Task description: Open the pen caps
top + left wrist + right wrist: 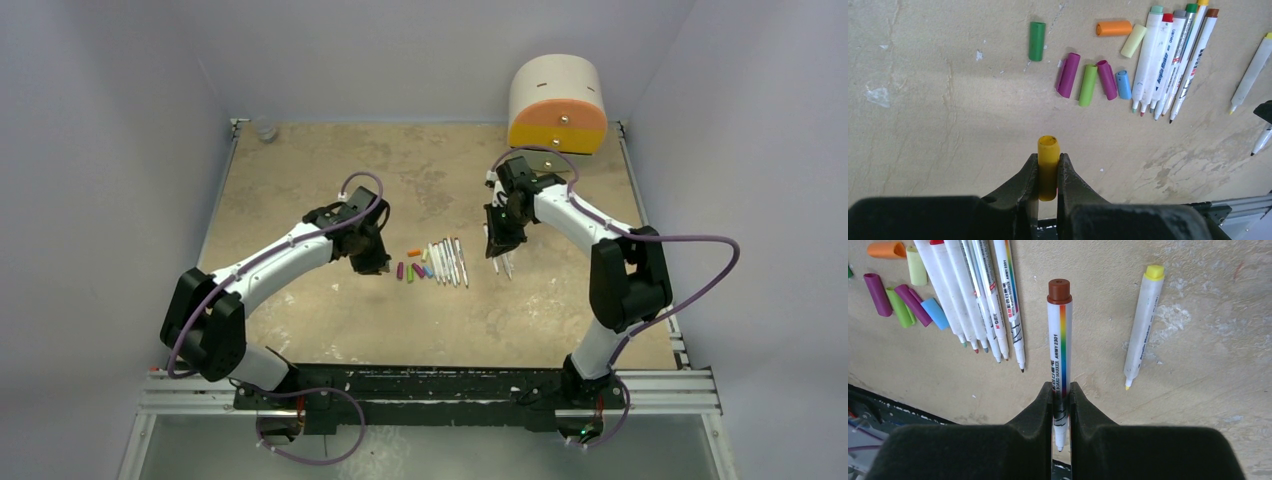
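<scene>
At the lower middle of the left wrist view we see the left gripper (pixel 1049 161) pinching a yellow cap (pixel 1048 149), open end up. Across the upper middle lie loose caps (pixel 1088 85) in green, orange, magenta, lime and blue, just left of a row of pens (pixel 1163 60) with bare tips. At the centre of the right wrist view we see the right gripper (pixel 1061 392) clamped on a brown-ended pen (pixel 1059 330), with a yellow-ended pen (pixel 1144 325) lying apart at its right.

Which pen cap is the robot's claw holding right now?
The bright yellow cap, pinched in the left claw. The other caps, like the dark green one and the orange one, lie loose on the table, with no claw touching them.
</scene>
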Tool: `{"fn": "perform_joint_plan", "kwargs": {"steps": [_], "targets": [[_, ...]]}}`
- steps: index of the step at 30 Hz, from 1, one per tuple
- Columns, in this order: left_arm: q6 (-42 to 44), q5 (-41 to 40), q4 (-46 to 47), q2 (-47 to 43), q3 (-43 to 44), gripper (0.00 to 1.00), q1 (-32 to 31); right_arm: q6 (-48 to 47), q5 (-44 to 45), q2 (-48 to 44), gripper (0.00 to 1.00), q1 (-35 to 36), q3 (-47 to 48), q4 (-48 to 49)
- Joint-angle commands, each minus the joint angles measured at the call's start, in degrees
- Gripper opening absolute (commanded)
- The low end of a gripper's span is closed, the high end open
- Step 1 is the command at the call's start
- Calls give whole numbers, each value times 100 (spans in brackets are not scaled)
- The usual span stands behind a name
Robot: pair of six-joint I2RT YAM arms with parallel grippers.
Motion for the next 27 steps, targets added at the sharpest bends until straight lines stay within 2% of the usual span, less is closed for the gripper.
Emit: {"fn": "perform_joint_plan", "kwargs": {"steps": [1, 16, 23, 27], "targets": [[180, -309, -45, -268, -73, 0, 25, -69, 226, -51, 6, 20, 193, -85], [427, -297, 73, -241, -243, 0, 25, -14, 439, 321, 9, 20, 455, -132], [454, -287, 89, -234, -269, 0, 25, -5, 443, 436, 21, 38, 506, -120], [412, -258, 108, -181, -199, 0, 25, -12, 478, 427, 23, 42, 452, -120]]}}
